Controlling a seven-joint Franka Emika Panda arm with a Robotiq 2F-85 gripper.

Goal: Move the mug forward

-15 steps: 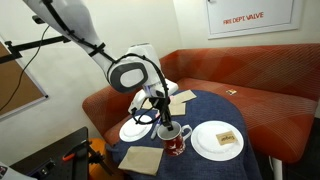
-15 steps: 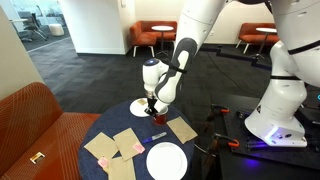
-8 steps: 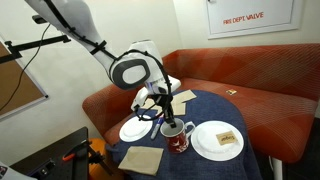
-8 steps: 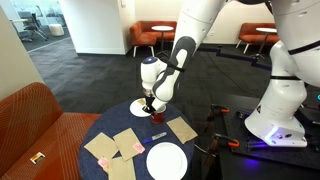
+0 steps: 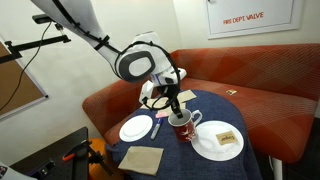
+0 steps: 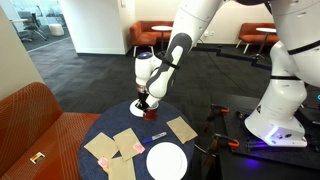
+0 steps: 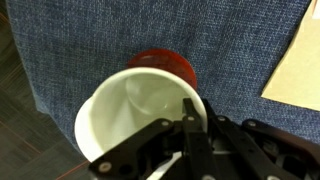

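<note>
Claw: the black claw (image 5: 176, 108) is clenched on the white rim of the small dark red mug (image 5: 182, 129).
Mug: directly under the claw, over the blue cloth table (image 5: 185, 163); whether it touches the table, I cannot tell.
Plates: one round white plate (image 5: 132, 128) near each side of the claw.

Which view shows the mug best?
The wrist view: the mug fills part of the frame, with its white inside and red wall clear. In both exterior views it is small and distant, with little detail.

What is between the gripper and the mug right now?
Nothing: in the wrist view the gripper grips the mug directly at its white rim.
</note>
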